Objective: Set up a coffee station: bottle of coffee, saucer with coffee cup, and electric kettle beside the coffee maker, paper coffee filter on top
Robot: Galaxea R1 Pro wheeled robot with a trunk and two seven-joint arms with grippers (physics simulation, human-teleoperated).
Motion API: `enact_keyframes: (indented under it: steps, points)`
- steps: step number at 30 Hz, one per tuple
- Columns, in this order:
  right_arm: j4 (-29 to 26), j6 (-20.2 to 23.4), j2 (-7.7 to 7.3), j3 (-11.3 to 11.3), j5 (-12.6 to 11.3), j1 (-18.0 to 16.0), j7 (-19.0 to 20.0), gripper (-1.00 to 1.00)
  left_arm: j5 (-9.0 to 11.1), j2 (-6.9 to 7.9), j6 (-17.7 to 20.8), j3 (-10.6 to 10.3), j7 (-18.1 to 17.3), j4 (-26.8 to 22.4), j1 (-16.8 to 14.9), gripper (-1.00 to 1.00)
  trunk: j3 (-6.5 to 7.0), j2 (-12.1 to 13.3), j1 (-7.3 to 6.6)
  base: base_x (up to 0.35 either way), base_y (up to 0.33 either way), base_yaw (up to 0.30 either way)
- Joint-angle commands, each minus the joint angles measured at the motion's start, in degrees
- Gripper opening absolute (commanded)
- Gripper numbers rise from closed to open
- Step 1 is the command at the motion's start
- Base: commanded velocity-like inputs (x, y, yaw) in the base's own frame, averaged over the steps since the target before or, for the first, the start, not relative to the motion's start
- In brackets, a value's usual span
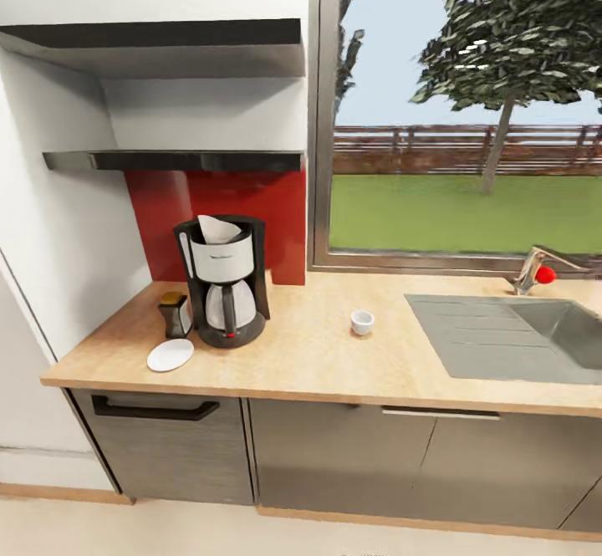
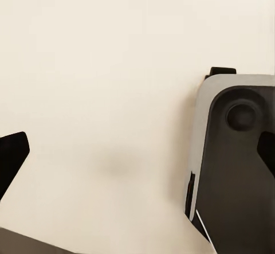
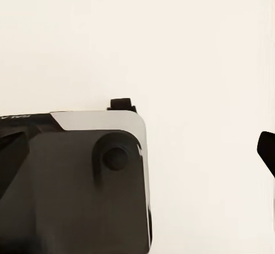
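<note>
Tan wood-look countertop (image 1: pixel 318 355) spans the middle of the head view, grey cabinet fronts (image 1: pixel 334 456) below it near the bottom, pale floor (image 1: pixel 251 531) along the bottom edge. Nearest the counter's front edge at lower left lies the saucer (image 1: pixel 170 354), flat, bare. Just behind it the bottle of coffee (image 1: pixel 174 313), upright, gold cap, close beside the left side of the coffee maker (image 1: pixel 224 282); touching or not, can't tell. Coffee maker stands upright left of centre, carafe in front, red switch low on the base. Paper coffee filter (image 1: pixel 217 229) sits on top of it, white, tilted. Coffee cup (image 1: pixel 362 322) stands alone mid-counter, well apart from saucer and machine. Grey sink (image 1: pixel 518 339) set into the counter at right, faucet (image 1: pixel 535 267) with a red knob behind it. Further back: red backsplash (image 1: pixel 242 205), two dark shelves (image 1: pixel 176 159) at upper left, window (image 1: pixel 464 113) with lawn, fence and tree at upper right. Left wrist view: left gripper (image 2: pixel 137 156) points down at plain pale floor, dark fingertips (image 2: pixel 11 156) at the two side edges, jaws spread wide, nothing between; robot base (image 2: pixel 240 168) at right. Right wrist view: right gripper (image 3: pixel 140 156) same pose over the floor, one dark fingertip (image 3: pixel 266 151) at the right edge, the other fingertip at far left, wide apart, nothing held; base (image 3: pixel 74 185) at lower left.
</note>
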Motion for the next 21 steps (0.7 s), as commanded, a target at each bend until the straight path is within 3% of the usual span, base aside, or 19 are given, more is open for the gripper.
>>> enact_keyframes:
  steps: [1, 21]
  points:
    - [0.06, 0.00, 0.00, -0.46, 0.60, -0.07, -0.15, 1.00, -0.57, -0.02, -0.17, 0.44, 0.09, -0.01, -0.01, 1.00, -0.10, -0.09, 0.02, 0.040, -0.272, -0.300]
    - [0.06, 0.00, -0.08, -0.46, 0.60, -0.07, -0.16, 1.00, -0.60, -0.02, -0.11, 0.42, 0.09, 0.02, -0.05, 1.00, -0.10, -0.09, 0.02, 0.133, -0.213, -0.299]
